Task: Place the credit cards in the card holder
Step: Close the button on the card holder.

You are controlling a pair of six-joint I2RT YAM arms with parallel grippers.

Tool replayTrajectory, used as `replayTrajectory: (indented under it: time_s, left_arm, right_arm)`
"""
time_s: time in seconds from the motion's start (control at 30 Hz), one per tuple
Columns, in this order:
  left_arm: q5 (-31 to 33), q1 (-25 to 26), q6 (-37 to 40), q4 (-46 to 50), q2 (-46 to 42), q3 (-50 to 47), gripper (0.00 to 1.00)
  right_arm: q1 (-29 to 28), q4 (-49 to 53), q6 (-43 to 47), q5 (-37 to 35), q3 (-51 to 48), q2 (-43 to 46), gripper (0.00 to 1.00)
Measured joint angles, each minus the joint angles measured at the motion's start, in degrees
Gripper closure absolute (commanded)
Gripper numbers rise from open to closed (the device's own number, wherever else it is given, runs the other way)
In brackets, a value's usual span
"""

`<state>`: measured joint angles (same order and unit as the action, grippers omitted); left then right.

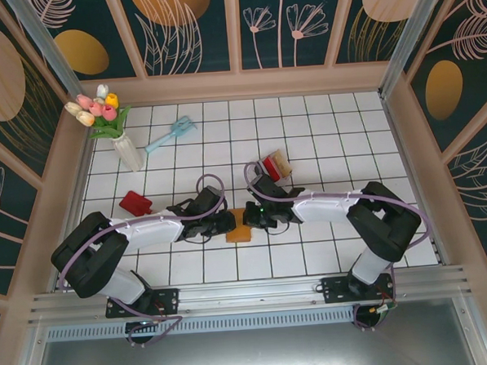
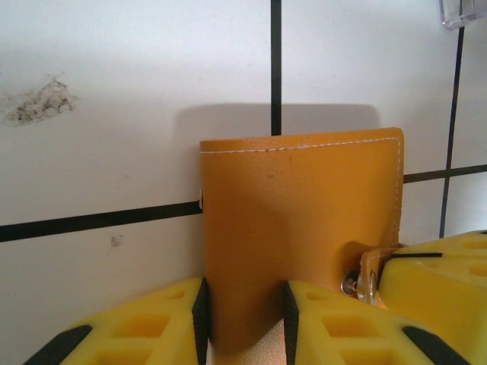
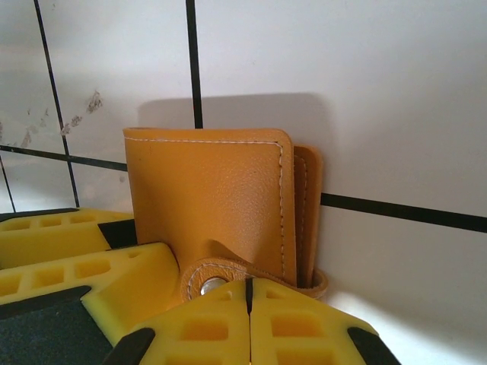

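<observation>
Both end effectors, left [image 2: 243, 304] and right [image 3: 249, 293], clamp the card holder [image 2: 304, 205] on white-tiled table [image 1: 312, 252].

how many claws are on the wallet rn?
2. The left claw clamps one edge of the card holder; the right claw is shut on its snap tab.

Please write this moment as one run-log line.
left pincer: shut on orange-brown leather folding wallet | right pincer: shut on its snap tab | wallet: folded

Left claw [image 2: 243, 308] gripping, right claw [image 3: 249, 300] closed
</observation>
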<state>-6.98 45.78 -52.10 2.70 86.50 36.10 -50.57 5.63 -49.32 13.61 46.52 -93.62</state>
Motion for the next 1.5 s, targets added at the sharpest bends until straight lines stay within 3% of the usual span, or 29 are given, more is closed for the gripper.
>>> replayTrajectory:
  time_s: [0.57, 1.5]
  left_arm:
    - [0.0, 0.0, 0.0, 0.0, -0.1, 0.0, 0.67]
    - [0.2, 0.0, 0.0, 0.1, -0.1, 0.0, 0.68]
  right_arm:
    - [0.1, 4.2, 2.5, -0.2, 3.3, -0.4, 0.88]
    - [0.8, 2.4, 2.9, 4.5, 4.0, -3.3, 0.88]
